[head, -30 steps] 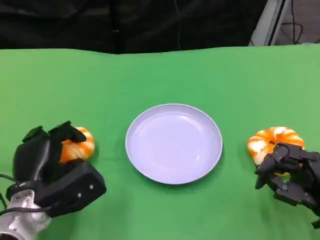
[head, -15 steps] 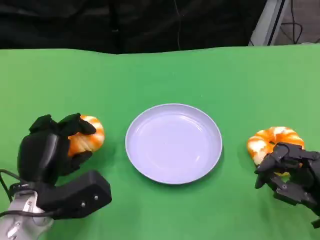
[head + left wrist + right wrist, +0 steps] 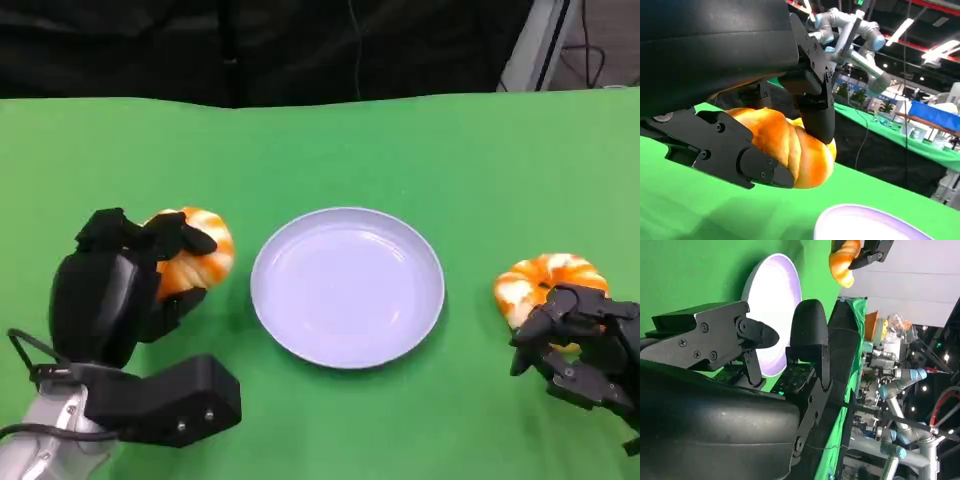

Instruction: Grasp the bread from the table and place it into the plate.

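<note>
Your left hand (image 3: 130,275) grips an orange, glazed bread roll (image 3: 195,262), its black fingers (image 3: 180,238) wrapped over the top and the roll caught between them. In the left wrist view the same roll (image 3: 790,150) sits clamped between one finger above and another below, clear of the green surface (image 3: 685,210) underneath. Just past the fingertips, on the side towards your other arm, lies the pale round plate (image 3: 347,287), flat on the surface; the roll is beside its rim, not over it. The edge of the plate (image 3: 875,225) also shows beneath the held roll in the left wrist view.

Your right hand (image 3: 580,345) is on the far side of the plate. Its fingers (image 3: 545,325) are curled and hover above the near edge of a second orange bread roll (image 3: 545,280), which sits on the surface just beyond the fingertips. Those fingers are neither gripping that roll nor touching it.
</note>
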Controlling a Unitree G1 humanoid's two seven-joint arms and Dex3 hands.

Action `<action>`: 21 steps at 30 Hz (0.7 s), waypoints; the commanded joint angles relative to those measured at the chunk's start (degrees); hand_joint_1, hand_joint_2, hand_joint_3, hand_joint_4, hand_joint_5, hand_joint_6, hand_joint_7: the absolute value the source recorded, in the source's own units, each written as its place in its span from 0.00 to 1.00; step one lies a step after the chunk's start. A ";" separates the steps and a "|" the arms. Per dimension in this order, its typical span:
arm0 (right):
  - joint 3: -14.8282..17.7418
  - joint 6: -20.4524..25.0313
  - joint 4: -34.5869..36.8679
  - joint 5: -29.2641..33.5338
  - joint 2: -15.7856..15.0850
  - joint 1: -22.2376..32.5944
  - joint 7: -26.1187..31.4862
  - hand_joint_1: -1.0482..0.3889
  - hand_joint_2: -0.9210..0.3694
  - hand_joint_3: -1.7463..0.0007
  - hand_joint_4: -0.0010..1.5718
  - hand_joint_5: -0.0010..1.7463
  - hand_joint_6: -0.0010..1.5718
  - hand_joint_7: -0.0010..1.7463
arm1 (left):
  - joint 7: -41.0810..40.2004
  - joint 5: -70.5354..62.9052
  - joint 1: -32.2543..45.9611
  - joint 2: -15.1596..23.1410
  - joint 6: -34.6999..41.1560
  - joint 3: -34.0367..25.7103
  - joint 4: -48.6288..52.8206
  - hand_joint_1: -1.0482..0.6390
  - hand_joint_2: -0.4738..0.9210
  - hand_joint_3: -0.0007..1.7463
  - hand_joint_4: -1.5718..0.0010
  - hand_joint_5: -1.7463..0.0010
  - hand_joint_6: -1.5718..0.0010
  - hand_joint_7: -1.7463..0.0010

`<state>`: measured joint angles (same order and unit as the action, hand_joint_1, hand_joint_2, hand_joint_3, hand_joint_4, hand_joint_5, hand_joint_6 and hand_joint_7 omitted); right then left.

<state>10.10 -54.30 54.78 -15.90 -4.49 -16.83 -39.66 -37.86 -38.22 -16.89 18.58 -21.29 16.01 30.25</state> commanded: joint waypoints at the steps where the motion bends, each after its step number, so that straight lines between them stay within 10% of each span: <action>1: 0.28 -0.45 0.20 0.16 -0.72 -0.62 0.41 0.78 0.04 0.63 0.52 0.84 0.55 0.60 | 0.61 -0.27 0.35 -0.31 -0.43 -0.07 -2.33 0.58 0.94 0.28 0.64 0.09 0.52 0.27; 21: 0.23 -0.78 0.04 0.14 -0.50 -0.56 0.41 0.78 0.05 0.63 0.52 0.84 0.55 0.60 | 1.74 -1.75 -4.65 -5.98 -3.77 3.27 0.64 0.58 0.88 0.34 0.62 0.07 0.46 0.31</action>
<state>10.07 -54.32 54.88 -15.83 -4.48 -16.89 -39.65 -36.81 -39.88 -19.77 13.03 -24.08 18.56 28.93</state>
